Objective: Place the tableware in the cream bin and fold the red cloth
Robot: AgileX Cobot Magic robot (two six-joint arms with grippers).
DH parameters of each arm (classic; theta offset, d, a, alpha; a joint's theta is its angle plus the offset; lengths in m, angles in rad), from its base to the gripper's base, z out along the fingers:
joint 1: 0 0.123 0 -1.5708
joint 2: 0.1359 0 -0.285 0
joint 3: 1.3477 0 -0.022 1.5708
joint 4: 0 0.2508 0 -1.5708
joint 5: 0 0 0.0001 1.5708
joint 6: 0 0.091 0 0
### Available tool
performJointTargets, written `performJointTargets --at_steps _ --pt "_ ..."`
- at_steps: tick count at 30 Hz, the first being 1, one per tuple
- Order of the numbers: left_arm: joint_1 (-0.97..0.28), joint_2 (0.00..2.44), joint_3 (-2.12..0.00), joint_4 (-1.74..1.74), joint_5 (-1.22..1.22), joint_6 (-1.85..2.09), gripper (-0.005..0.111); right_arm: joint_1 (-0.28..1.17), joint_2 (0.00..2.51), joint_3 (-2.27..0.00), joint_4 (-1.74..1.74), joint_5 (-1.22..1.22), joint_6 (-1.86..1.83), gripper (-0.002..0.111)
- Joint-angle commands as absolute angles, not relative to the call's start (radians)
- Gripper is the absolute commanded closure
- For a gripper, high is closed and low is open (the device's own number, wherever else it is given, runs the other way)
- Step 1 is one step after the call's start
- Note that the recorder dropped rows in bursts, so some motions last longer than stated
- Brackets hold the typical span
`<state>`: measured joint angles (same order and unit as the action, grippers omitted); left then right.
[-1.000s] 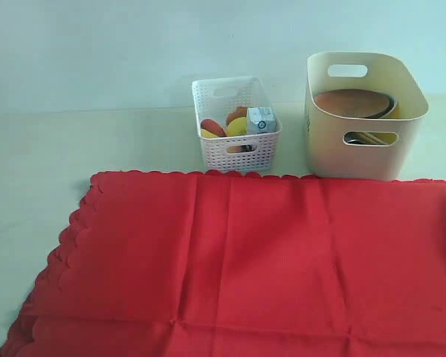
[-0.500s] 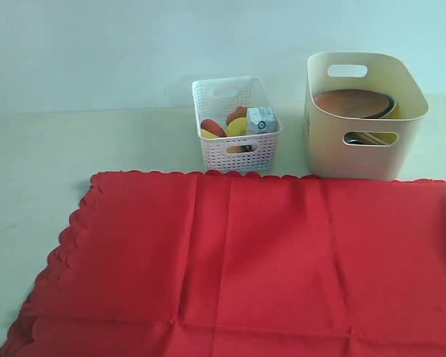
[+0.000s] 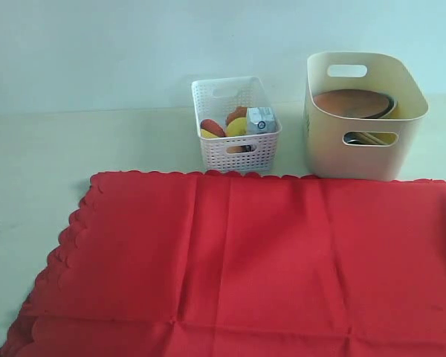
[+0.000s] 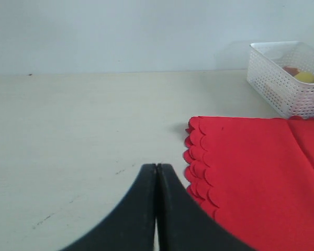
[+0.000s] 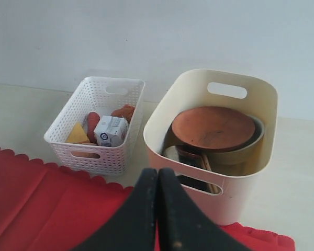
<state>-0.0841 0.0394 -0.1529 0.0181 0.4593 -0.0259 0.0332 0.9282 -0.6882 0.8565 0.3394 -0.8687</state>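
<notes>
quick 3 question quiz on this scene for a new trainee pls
1. True or false: the red cloth is already folded.
2. The terracotta plate sits: A in the cream bin, B in the white lattice basket, C on the red cloth.
3. Fill in: the left gripper and the right gripper both have jaws ___.
Key: 1 false, it lies spread flat; 2 A; 3 shut.

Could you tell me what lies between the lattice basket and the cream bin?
Only bare pale tabletop, between the white lattice plastic basket and tall cream plastic bin; the exterior view shows it.
</notes>
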Motion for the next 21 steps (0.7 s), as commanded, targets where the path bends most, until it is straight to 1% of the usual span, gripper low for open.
performJointTargets --at_steps 1,4,7,21 --pt "-0.124 0.159 -0.309 0.015 0.506 -0.025 0.107 0.036 0.923 -0.681 0.861 0.337 -0.862 0.108" --pt "-0.149 0.297 -0.444 0.015 0.506 -0.025 0.107 0.036 0.923 -0.681 0.861 0.313 -0.862 0.108" --pt "-0.151 0.368 -0.521 0.015 0.499 -0.025 0.107 0.036 0.923 -0.681 0.855 0.315 -0.862 0.108" --pt "-0.15 0.374 -0.515 0.015 0.495 -0.025 0.107 0.036 0.923 -0.681 0.855 0.323 -0.862 0.108"
